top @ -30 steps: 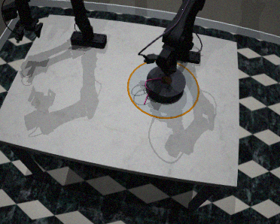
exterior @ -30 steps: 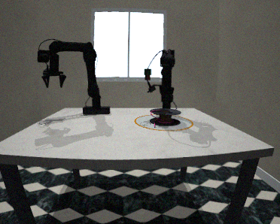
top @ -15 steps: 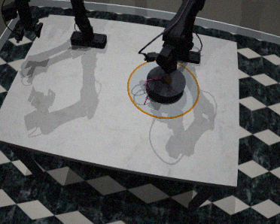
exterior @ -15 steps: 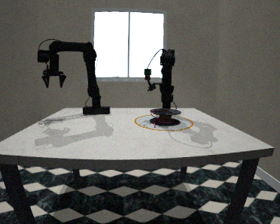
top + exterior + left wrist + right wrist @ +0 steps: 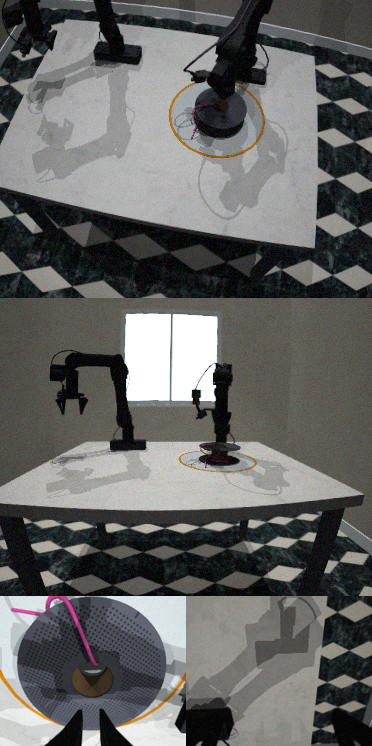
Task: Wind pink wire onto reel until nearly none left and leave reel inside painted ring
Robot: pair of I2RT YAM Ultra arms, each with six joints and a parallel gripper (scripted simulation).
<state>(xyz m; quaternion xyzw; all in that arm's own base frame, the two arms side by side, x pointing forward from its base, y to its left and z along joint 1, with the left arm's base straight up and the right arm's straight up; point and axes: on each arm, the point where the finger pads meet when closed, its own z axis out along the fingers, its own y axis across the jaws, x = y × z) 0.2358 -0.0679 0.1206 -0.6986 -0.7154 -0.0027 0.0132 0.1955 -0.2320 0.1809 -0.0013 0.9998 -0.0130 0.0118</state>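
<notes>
The dark reel (image 5: 230, 120) (image 5: 231, 447) (image 5: 134, 646) lies flat inside the orange painted ring (image 5: 220, 157) (image 5: 179, 459) (image 5: 31, 708). The pink wire (image 5: 205, 105) (image 5: 77, 626) runs from the central hole across the perforated upper flange, bends over its rim and ends in a short free tail beside the reel. A little pink shows between the flanges in the exterior view. My left gripper (image 5: 226, 94) (image 5: 91, 714) is above the reel, fingers slightly apart with nothing between them. My right gripper (image 5: 37, 50) (image 5: 72, 412) (image 5: 276, 715) is wide open and empty, high at the other end of the table.
The right arm's base (image 5: 118, 53) (image 5: 128, 445) stands at the table's back edge. The left arm's base (image 5: 256, 76) stands behind the ring. Arm shadows cross the pale table (image 5: 165, 200) (image 5: 165, 493). The right wrist view shows the table's side edge and the checkered floor (image 5: 358, 611).
</notes>
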